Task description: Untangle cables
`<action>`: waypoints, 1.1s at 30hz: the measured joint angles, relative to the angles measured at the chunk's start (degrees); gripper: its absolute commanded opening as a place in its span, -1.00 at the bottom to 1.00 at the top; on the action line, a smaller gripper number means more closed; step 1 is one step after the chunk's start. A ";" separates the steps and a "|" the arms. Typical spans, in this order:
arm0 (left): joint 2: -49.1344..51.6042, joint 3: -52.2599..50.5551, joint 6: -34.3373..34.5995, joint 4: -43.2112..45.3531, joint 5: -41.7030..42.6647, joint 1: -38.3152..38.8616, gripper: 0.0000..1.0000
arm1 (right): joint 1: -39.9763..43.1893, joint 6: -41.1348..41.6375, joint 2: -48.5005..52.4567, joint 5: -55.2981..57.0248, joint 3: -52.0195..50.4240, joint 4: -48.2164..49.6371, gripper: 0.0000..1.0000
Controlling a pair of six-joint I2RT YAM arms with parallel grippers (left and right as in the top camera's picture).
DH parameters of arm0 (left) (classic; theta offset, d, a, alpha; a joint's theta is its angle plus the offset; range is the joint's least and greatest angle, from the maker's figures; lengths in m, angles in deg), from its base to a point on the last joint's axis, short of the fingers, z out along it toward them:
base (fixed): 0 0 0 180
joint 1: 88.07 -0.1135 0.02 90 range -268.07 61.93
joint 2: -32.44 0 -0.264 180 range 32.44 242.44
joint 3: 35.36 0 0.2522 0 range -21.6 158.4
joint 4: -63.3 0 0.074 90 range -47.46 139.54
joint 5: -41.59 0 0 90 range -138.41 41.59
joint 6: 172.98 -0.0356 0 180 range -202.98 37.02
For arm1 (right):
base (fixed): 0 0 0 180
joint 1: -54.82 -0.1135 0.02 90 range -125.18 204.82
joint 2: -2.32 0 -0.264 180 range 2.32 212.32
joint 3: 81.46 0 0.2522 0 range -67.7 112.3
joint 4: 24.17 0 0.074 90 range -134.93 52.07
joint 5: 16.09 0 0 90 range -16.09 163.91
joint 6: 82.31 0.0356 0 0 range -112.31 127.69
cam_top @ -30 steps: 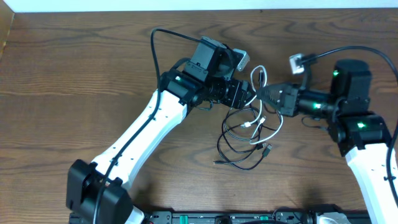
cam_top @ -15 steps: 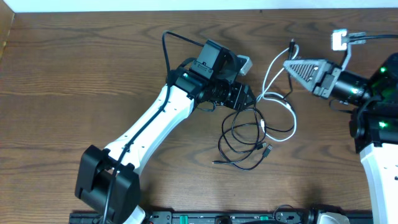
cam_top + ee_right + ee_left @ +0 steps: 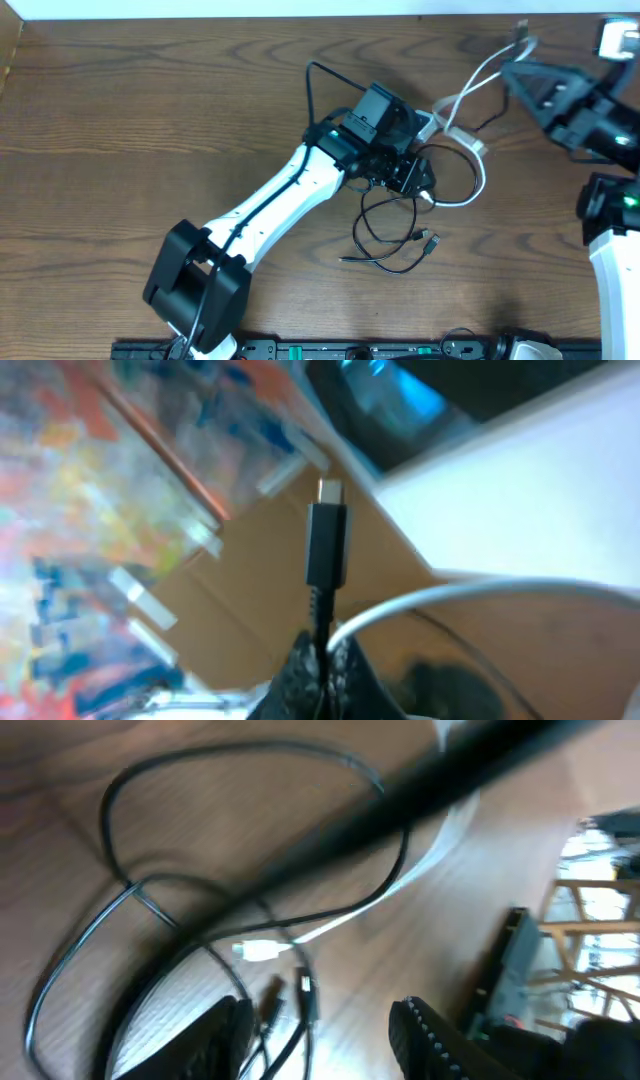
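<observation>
The black cable (image 3: 385, 263) lies in loops on the wooden table (image 3: 150, 120), its small plugs near the loops' right side. The white cable (image 3: 481, 172) arcs from those loops up to my right gripper (image 3: 512, 62) at the top right. That gripper (image 3: 325, 645) is shut with the black cable's plug end (image 3: 327, 540) sticking out above its fingers and the white cable (image 3: 450, 598) curving out beside it. My left gripper (image 3: 418, 182) hovers over the tangle. Its jaws (image 3: 320, 1045) stand apart, with black strands (image 3: 230, 760) and a white plug (image 3: 255, 950) on the table below.
The left arm (image 3: 280, 205) slants across the table from the bottom left. The right arm's white forearm is at the right edge. A black rail (image 3: 350, 350) runs along the front edge. A thick blurred black line (image 3: 400, 800) crosses the left wrist view.
My right gripper has risen up and to the right with the cable ends, drawing the white cable out of the pile. The left arm has moved right over the tangle, its jaws narrowing.
</observation>
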State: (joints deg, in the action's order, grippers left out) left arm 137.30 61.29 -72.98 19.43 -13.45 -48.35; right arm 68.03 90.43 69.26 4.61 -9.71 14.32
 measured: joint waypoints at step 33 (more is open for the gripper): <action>1.79 0.00 2.73 10.78 -18.03 -0.61 0.38 | 4.61 6.58 0.07 -5.95 0.04 -10.95 -0.98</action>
State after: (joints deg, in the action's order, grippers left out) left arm 139.10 61.29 -70.25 30.21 -31.49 -48.96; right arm 72.64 97.01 69.33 -1.34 -9.66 3.37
